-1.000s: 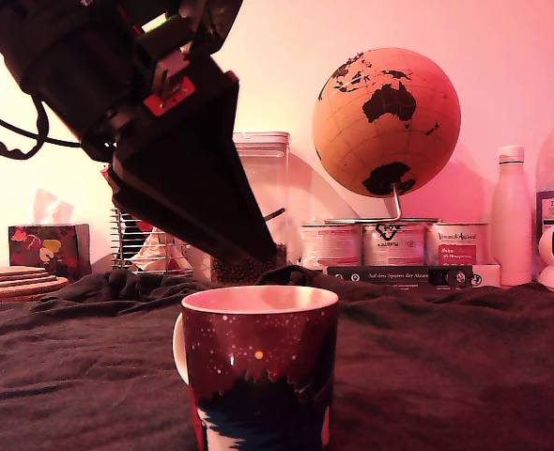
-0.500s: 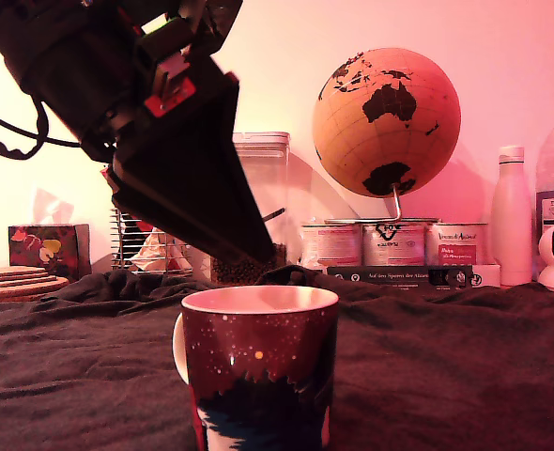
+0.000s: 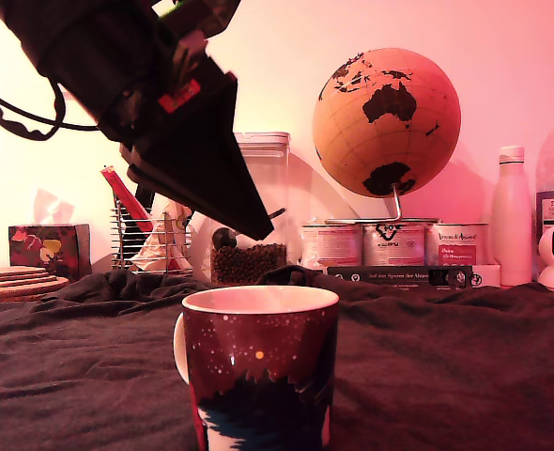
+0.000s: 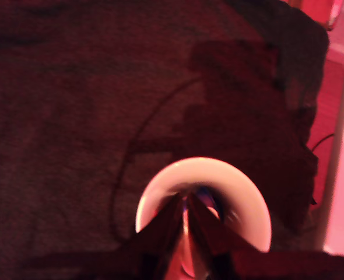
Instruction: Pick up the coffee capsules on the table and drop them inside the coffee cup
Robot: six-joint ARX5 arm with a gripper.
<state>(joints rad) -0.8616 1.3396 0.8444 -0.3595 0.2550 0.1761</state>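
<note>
Since the earlier exterior frames, the hand (image 3: 258,225) is seen raised, its tip now clear above the coffee cup (image 3: 258,366) at lower centre on the tabletop (image 3: 446,376). In the wrist view, the fingers (image 4: 175,224) are pressed nearly together over the cup's white rim; whether a capsule is pinched cannot be told. Any release is best made centred over the opening.

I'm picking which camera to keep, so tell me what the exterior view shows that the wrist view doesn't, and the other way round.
Only the exterior view shows the coffee cup's starry red outside and the clutter behind: globe, white bottle, pale tins and clear jar.

Only the wrist view looks down into the cup's white inside, the narrow gap between the jaws, and the table's edge.

Both show the coffee cup, the gripper above it and the table. No capsules are clearly visible in either.
</note>
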